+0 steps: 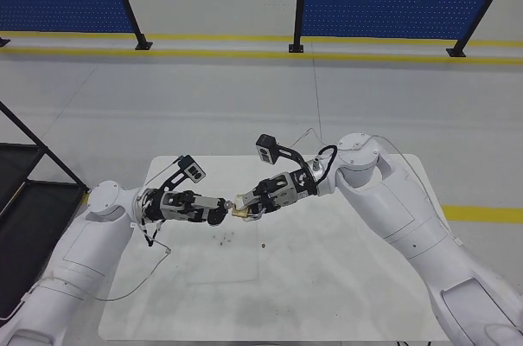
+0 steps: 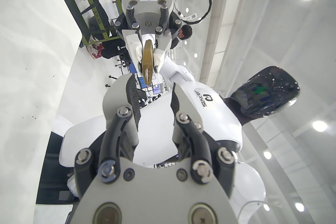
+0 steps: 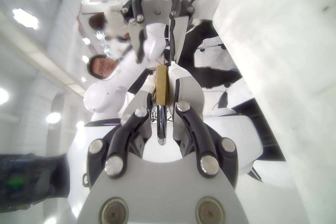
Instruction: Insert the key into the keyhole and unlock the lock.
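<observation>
Right gripper (image 3: pixel 161 83) is clamped on the lock (image 3: pixel 161 89), its two fingers pressed against the flat sides of the brass body. Left gripper (image 2: pixel 153 93) faces it head-on with its fingers spread wide and nothing between them; their tips sit just short of the lock's near end.

Both grippers meet in the air above the white table (image 1: pixel 330 285), clear of its surface. They are nearer to its left edge than to its right and closer to the far edge than to the near one. Open tabletop lies on every side of them, most of it toward the near edge, with a few small dark specks (image 1: pixel 223 238) just below the meeting point. A black frame (image 1: pixel 23 203) stands off the left edge, well apart from the arms.

Seen edge-on, the lock is a narrow brass block. Its silver shackle (image 3: pixel 161 128) points back toward the right wrist. A thin silver piece, apparently the key (image 2: pixel 148 77), sticks out of the opposite end toward the left gripper, touched by neither finger.
</observation>
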Controlling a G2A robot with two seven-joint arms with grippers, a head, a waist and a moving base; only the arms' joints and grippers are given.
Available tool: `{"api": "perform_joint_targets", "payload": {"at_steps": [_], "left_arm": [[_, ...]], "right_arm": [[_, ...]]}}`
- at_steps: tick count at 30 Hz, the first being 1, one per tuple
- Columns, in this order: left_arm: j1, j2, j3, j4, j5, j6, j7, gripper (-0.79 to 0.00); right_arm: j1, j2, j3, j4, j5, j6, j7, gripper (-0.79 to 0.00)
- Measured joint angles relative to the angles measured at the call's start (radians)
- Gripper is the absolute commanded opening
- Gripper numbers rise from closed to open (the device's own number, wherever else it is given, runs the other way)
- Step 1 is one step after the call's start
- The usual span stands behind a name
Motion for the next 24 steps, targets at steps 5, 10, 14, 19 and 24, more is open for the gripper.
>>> {"api": "perform_joint_targets", "payload": {"at_steps": [5, 10, 14, 19, 24], "left_arm": [[-0.006, -0.006, 0.005, 0.007, 0.006, -0.001, 0.000, -0.505], [-0.011, -0.012, 0.008, 0.015, 0.005, -0.002, -0.003, -0.520], [-0.017, -0.017, 0.014, 0.018, 0.012, 0.001, -0.006, -0.570], [-0.022, -0.022, 0.018, 0.023, 0.020, 0.003, -0.008, -0.643], [-0.025, -0.026, 0.020, 0.026, 0.024, 0.003, -0.012, -0.705]], "right_arm": [[0.001, -0.005, -0.004, 0.003, 0.006, -0.003, 0.007, -0.785], [0.000, -0.009, -0.009, 0.002, 0.014, -0.004, 0.015, -0.785], [0.002, -0.013, -0.012, 0.005, 0.015, -0.003, 0.023, -0.785], [0.005, -0.015, -0.014, 0.011, 0.011, -0.001, 0.027, -0.785], [0.009, -0.019, -0.016, 0.016, 0.006, 0.000, 0.028, -0.785]]}}
